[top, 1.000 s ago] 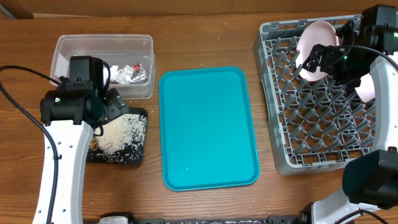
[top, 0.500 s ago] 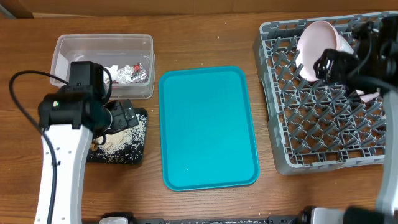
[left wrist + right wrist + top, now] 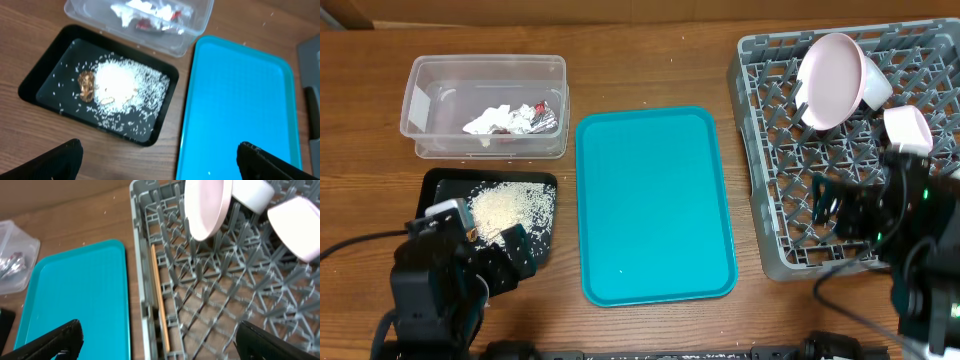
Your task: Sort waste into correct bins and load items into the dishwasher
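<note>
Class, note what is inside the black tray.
A heap of pale rice grains and a small brown scrap beside it lie in the black tray. Anything beneath the heap is hidden.

overhead straight down on wooden table [image 3: 650, 60]; left wrist near shallow black rectangular tray [image 3: 45, 80], right wrist near grey pegged plastic rack [image 3: 210, 295] (both share flat teal tray [image 3: 240, 100]).

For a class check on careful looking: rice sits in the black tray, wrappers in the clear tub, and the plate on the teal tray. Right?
Not quite. The plate stands in the rack, not on the teal tray; the overhead view shows it. Rice in the black tray and wrappers in the clear tub are right.
</note>
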Available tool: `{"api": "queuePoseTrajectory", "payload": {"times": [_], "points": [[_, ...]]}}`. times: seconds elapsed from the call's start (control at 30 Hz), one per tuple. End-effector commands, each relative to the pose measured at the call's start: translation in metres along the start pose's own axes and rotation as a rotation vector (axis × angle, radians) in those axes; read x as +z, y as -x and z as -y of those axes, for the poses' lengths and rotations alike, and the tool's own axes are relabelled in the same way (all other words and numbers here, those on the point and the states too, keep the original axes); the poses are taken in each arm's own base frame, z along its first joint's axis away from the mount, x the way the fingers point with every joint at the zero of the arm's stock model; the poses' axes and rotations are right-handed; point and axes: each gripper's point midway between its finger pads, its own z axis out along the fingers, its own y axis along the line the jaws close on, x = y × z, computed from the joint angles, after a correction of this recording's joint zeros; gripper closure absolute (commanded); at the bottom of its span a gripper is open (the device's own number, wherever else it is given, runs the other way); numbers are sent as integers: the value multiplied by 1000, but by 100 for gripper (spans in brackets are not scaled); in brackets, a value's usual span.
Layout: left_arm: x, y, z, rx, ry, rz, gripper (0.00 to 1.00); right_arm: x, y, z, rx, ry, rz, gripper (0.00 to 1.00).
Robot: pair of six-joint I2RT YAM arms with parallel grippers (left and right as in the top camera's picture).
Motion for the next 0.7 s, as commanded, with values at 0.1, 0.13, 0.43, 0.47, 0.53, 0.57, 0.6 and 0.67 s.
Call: {"api": "queuePoseTrajectory", "payload": {"times": [0.1,0.13,0.43,0.47,0.53,0.57,0.6,0.67], "points": [[0,-8,-1,-13,-3,-18,0,-1,-21,0,10,4,-58,0],[0,-9,-2,-13,-1,-22,0,-1,-22,0,12,4,-64,0],[0,-11,-2,-13,2,-30,0,7,-24,2,20,2,-95,0],[0,-11,-2,-13,2,-30,0,8,-24,3,22,1,-101,0],[0,-11,-2,-13,2,-30,0,9,-25,3,24,1,-107,0],[0,-11,-2,-13,2,-30,0,10,-25,3,25,0,-109,0],[0,-11,-2,-13,2,-30,0,11,-25,3,25,0,-114,0],[0,-11,-2,-13,2,-30,0,13,-26,4,28,0,-121,0]]}}
